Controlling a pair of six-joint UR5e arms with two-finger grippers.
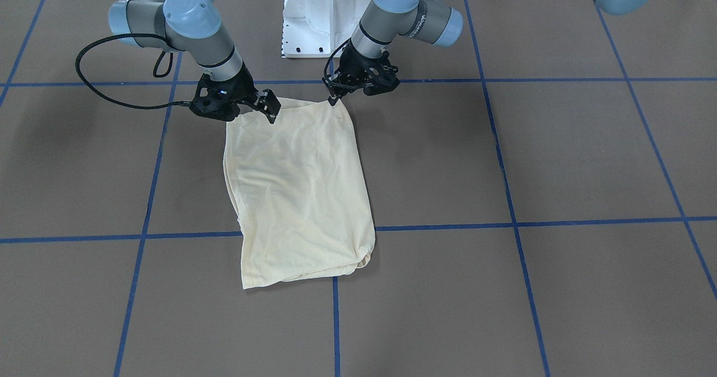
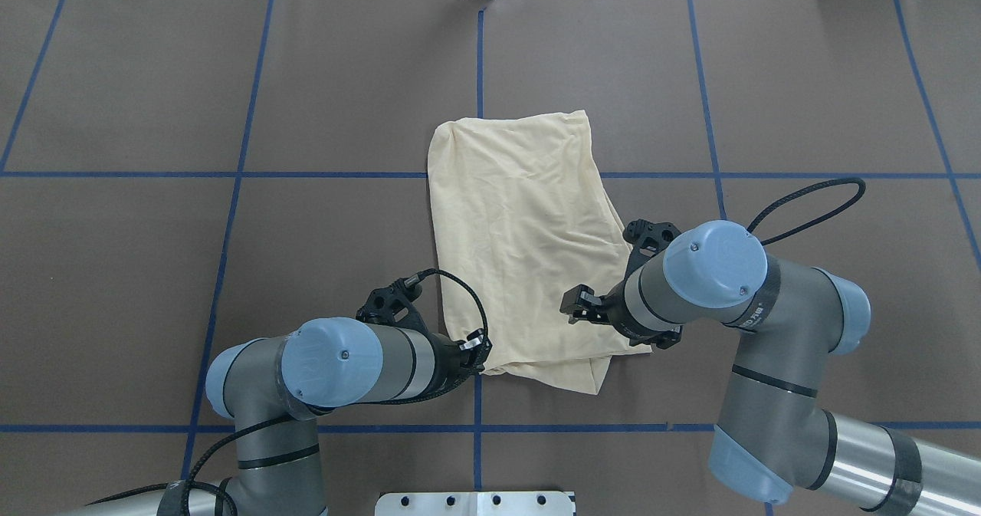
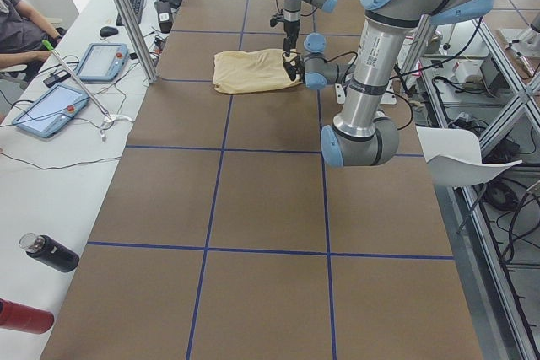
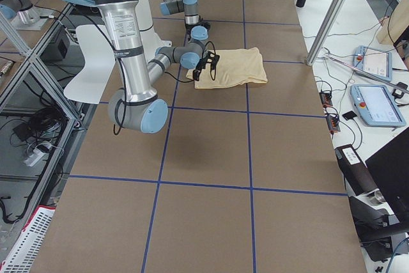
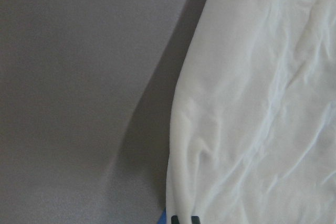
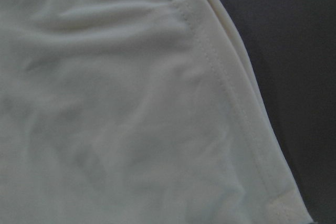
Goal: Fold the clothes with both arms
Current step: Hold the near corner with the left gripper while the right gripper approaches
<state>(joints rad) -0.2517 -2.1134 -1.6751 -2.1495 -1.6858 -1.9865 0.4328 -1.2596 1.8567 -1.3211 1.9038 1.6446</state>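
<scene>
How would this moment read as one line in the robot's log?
T-shirt: folded, flat | left claw: on robot-side corner, seemingly pinching | right claw: over robot-side edge, grip unclear

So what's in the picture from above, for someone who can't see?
A folded cream shirt lies on a brown table with blue grid lines. The left pincer and right pincer are at its near end, one on each side.

One T-shirt (image 1: 299, 192), two arms (image 2: 337, 363) (image 2: 713, 271), seemingly two bottles (image 3: 49, 252).
</scene>
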